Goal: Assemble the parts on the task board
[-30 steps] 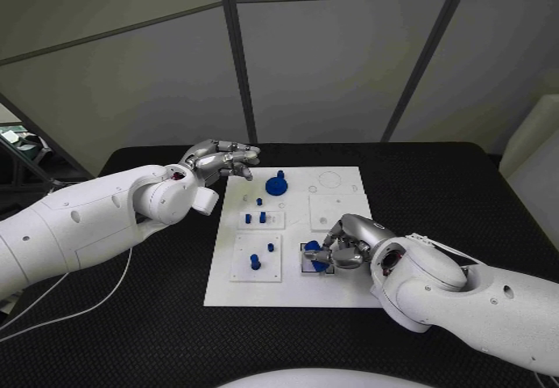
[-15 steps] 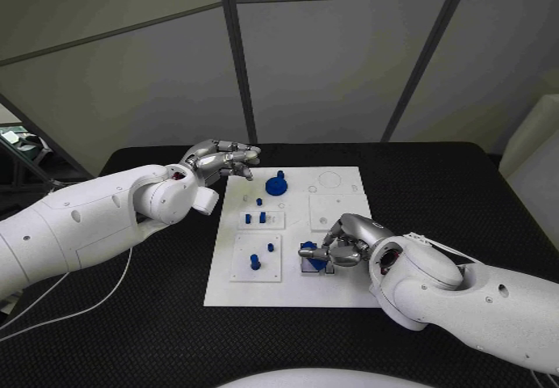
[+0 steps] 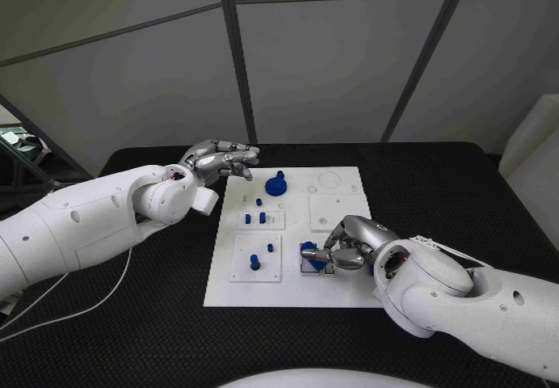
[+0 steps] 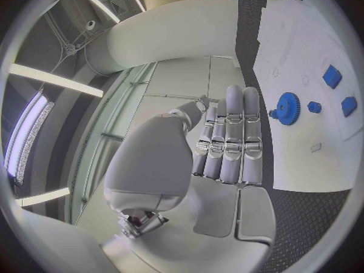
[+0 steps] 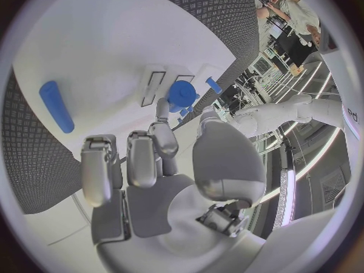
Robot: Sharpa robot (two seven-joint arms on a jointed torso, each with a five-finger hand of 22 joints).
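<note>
Right hand [image 3: 347,244] pinching a small blue part [image 3: 311,247] over the white task board [image 3: 340,293], left hand [image 3: 221,160] curled up, holding nothing

Even, soft light is falling from above; the task board [image 3: 292,234] is showing bright on the dark table [image 3: 152,307]. Wrist views are bending strongly at edges, with ceiling strips glaring.

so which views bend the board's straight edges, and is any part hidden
Both wrist views bend the task board edges, fisheye; head view keeps them straight. In the head view the right hand covers much of the blue part under it.
</note>
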